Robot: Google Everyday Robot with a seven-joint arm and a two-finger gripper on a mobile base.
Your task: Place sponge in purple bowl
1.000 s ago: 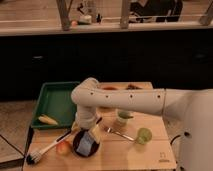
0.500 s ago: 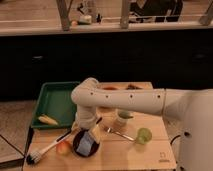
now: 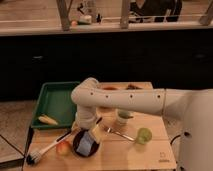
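Note:
The sponge (image 3: 86,143) shows its light blue face, with my gripper's yellowish-tan finger toward its upper right. It stands tilted inside the purple bowl (image 3: 78,148), a very dark round bowl near the table's front left. My gripper (image 3: 93,131) is at the end of the white arm, right above the sponge and over the bowl, touching or nearly touching the sponge's top. The arm's wrist hides the gripper's upper part.
A reddish apple (image 3: 63,147) lies just left of the bowl, next to a long-handled brush (image 3: 46,150). A green tray (image 3: 56,102) with a banana (image 3: 48,120) is at the back left. A pale green cup (image 3: 144,135), a grey cup (image 3: 123,117) and a utensil (image 3: 118,134) stand to the right.

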